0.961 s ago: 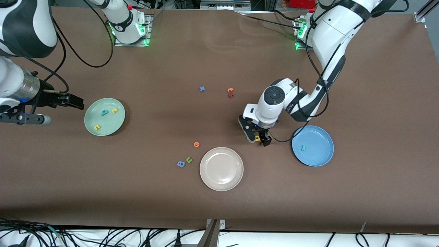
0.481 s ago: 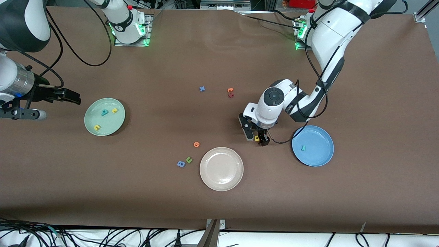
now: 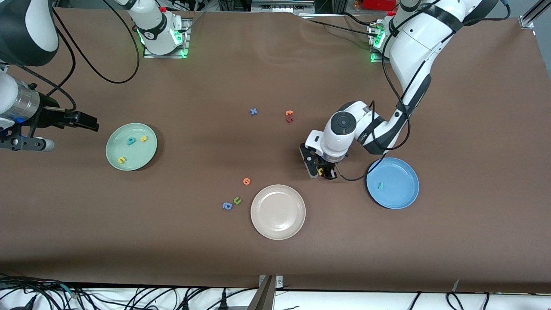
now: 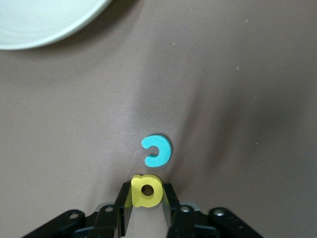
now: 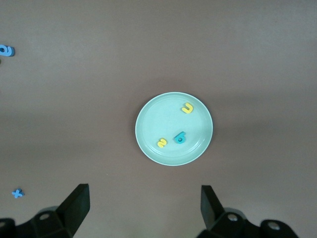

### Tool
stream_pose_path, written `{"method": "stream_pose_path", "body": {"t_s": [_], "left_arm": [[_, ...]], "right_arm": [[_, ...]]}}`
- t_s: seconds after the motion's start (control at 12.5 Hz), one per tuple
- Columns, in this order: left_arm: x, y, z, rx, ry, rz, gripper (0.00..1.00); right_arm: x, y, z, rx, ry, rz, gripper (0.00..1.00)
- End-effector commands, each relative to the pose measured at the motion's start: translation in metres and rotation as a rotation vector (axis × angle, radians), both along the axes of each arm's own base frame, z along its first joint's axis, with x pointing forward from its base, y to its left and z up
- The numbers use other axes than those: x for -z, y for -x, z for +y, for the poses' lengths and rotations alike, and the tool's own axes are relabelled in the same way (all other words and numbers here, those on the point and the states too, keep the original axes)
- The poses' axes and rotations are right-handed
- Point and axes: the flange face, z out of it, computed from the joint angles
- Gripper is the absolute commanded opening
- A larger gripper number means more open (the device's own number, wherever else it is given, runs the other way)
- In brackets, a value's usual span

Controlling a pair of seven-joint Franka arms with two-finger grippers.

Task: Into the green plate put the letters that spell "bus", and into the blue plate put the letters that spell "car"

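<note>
Left gripper (image 4: 147, 198) pinches yellow a (image 4: 146, 191) across its sides, frame bottom center; foam's light, squashy. Right gripper (image 5: 143, 203) waits, spread.

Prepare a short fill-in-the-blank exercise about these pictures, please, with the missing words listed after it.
1. The left tool is shut on a small yellow foam letter ____.
2. The round pale green plate holds ____ small foam letters.
3. The round bright blue plate holds one teal foam letter, while the round beige plate holds ____.
4. The right tool, above the green plate, has its fingers ____.

Missing words: a; three; nothing; open
</note>
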Motion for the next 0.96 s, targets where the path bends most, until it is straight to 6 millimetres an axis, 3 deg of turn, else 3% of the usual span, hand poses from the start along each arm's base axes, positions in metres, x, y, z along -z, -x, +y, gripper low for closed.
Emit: {"method": "stream_pose_path", "body": {"t_s": [0.0, 0.32, 0.4, 0.48, 0.56, 0.72, 0.8, 0.88], "left_arm": [[-0.007, -0.011, 0.012, 0.007, -0.011, -0.028, 0.12], [-0.058, -0.038, 0.066, -0.093, -0.073, -0.031, 0.12], [-0.065, -0.045, 0.089, -0.135, -0.094, -0.016, 0.13], [-0.064, -0.048, 0.108, -0.161, -0.114, 0.006, 0.13], [-0.063, -0.056, 0.14, -0.199, -0.123, 0.021, 0.13], [-0.065, -0.064, 0.18, -0.217, -0.119, 0.035, 0.19], [-0.066, -0.064, 0.192, -0.216, -0.121, 0.049, 0.24], [-0.063, -0.063, 0.202, -0.214, -0.127, 0.067, 0.65]], "right_arm": [[-0.007, 0.012, 0.007, -0.004, 0.01, -0.026, 0.99], [-0.008, 0.013, 0.007, -0.009, 0.014, -0.015, 1.0], [-0.007, 0.013, 0.006, -0.009, 0.014, -0.012, 1.0], [-0.007, 0.013, 0.006, -0.01, 0.016, -0.012, 1.0], [-0.007, 0.013, 0.005, -0.012, 0.028, -0.013, 1.0], [-0.008, 0.013, 0.004, -0.017, 0.04, -0.013, 1.0], [-0.007, 0.013, 0.003, -0.017, 0.041, -0.012, 1.0], [-0.007, 0.013, 0.001, -0.014, 0.042, -0.01, 1.0]]}}
